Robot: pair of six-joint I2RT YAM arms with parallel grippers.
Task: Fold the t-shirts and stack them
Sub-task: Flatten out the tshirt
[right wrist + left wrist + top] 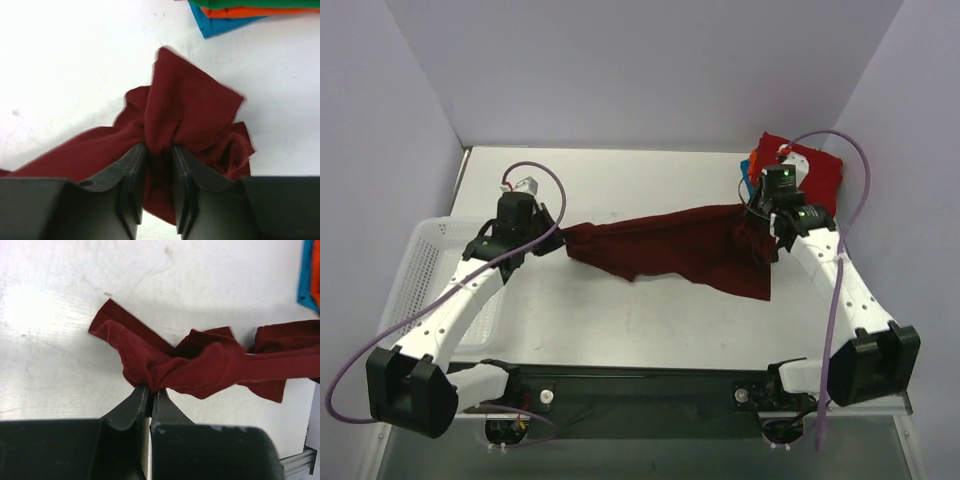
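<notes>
Left gripper (pixel 150 391) and right gripper (pixel 159 150): each pinched on a bunched end of the soft dark maroon cloth t-shirt (pixel 670 250) stretched between them across the white table (pixel 620 320); I judge it light, limp, sag-prone, best gripped at hems.

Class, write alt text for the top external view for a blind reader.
A dark maroon t-shirt is stretched across a white table, the left tool gripping one end and the right tool the other. Folded shirts lie stacked far right; a white basket sits left.
</notes>
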